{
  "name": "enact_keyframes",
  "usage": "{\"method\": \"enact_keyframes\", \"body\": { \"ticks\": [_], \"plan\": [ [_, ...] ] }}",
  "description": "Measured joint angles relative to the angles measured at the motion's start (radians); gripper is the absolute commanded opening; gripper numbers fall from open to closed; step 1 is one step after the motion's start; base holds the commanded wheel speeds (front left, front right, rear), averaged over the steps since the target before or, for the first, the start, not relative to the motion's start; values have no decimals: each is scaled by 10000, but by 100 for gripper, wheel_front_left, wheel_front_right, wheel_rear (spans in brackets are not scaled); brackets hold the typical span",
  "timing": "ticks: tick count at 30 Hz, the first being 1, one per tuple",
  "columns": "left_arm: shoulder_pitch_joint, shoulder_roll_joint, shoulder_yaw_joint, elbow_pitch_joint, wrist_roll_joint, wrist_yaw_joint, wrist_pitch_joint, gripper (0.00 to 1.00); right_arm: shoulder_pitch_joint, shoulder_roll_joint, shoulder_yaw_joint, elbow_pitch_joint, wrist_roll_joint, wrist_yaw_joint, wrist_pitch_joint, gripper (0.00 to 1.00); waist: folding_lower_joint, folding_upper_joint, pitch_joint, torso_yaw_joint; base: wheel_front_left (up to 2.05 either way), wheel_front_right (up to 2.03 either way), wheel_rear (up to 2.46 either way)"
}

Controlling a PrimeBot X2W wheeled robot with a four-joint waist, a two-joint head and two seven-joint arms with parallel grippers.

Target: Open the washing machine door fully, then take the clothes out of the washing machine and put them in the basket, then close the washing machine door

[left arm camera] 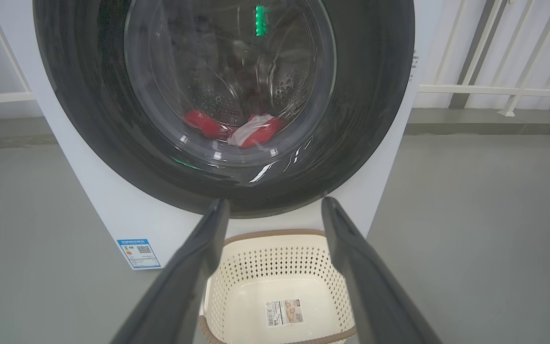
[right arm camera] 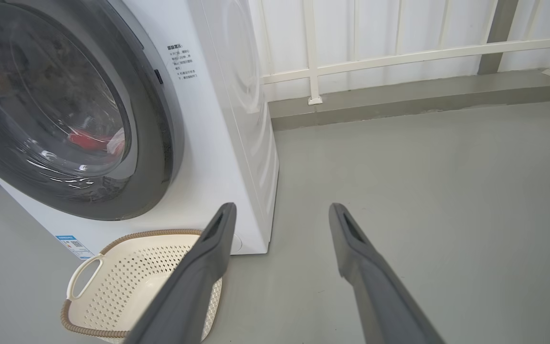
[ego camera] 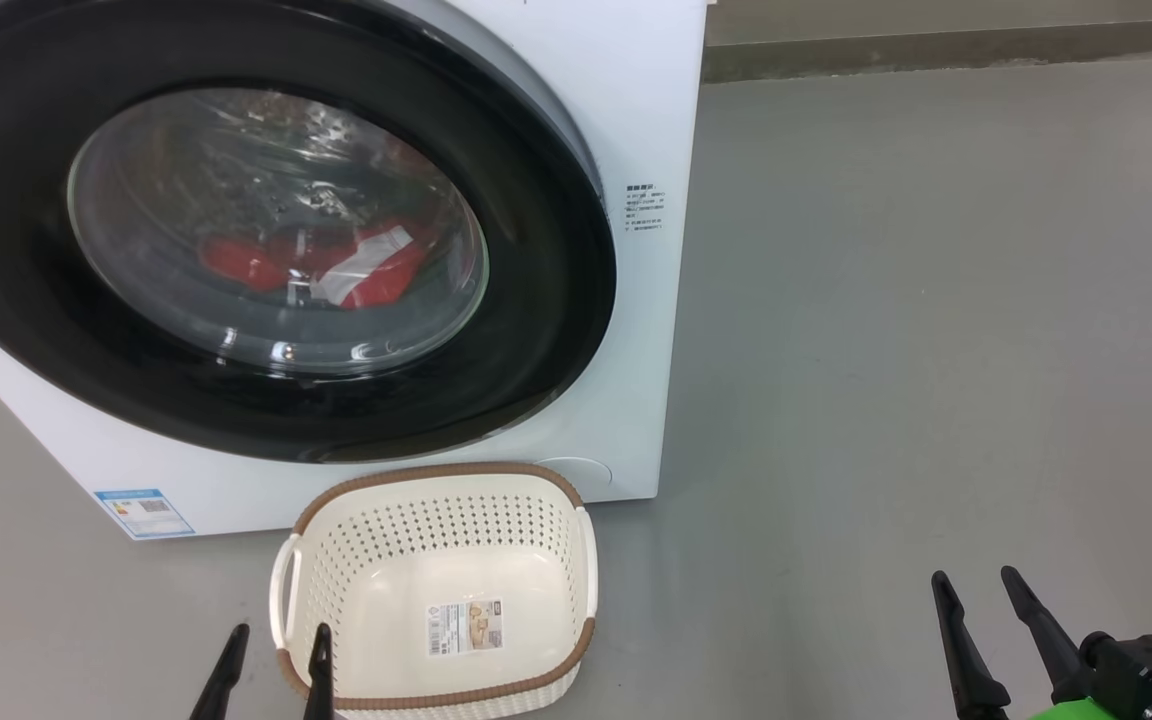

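Grey floor (ego camera: pixel 936 300) runs bare to the right of the washer (ego camera: pixel 636 100), whose door (ego camera: pixel 536 300) is shut flat against the front. The red and white clothes (ego camera: pixel 256 262) lie low in the drum behind the glass. The basket (ego camera: pixel 436 525) stands empty on the floor just beside the washer's front, under the door's lower right.

We judge the door to be the first hazard. Its rim is glossy and we see no clear handle, so fingers may slip off the edge. If it opens only partway, it would crowd our reach into the drum. The basket sits so near that a low arm could knock it aside, and clothes would then drop on the floor.

Our left gripper (ego camera: pixel 280 632) hangs low at the basket's near left corner, fingers pointing far toward the washer, spread wide and holding nothing. One finger overlaps the rim in the head view, and we cannot tell if it touches. Our right gripper (ego camera: pixel 976 578) is well apart to the right over the floor, likewise spread and empty
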Motion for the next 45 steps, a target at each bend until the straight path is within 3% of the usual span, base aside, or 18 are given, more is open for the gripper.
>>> {"method": "enact_keyframes", "body": {
  "ticks": [13, 14, 15, 16, 17, 24, 29, 45],
  "plan": [
    [0, 0, 19, 40, -192, -84, 0, 100, 3, 27, -48, -77, -6, 0, 0, 100, 0, 0, 21, -54, 0, 0, 0],
    [0, 0, 19, 42, -194, -84, 0, 100, 3, 38, -48, -96, 10, 0, -2, 91, 0, 0, 23, -54, 0, 0, 0],
    [0, 0, 17, 48, -194, -84, 0, 100, 3, 54, -42, -104, 56, 0, -2, 47, 0, 0, 21, -51, 0, 0, 0],
    [-1, 0, 12, 50, -196, -86, 0, 100, 3, 67, -31, -127, 113, 0, -2, 20, 0, 0, 22, -43, 0, 0, 0],
    [-1, 0, 0, 52, -198, -86, 0, 100, 3, 71, -6, -174, 173, 0, -2, 0, 0, 0, 25, -34, 0, 0, 0],
    [-21, 0, -199, 29, -299, -79, 0, 100, -275, 127, 627, -431, 1824, 0, -15, 0, 0, 0, 175, 25, 0, 0, 0],
    [-113, 0, -401, -8, -472, -90, 0, 100, -1661, 79, 1097, -581, 3193, 0, -29, 0, 0, 0, 419, 116, 0, 0, 0],
    [-800, -4, -853, -144, -731, -190, -2, 100, -5102, -825, 2640, -31, 5718, 0, -58, 0, 0, 0, 1096, 802, 0, 0, 0]
  ]
}}
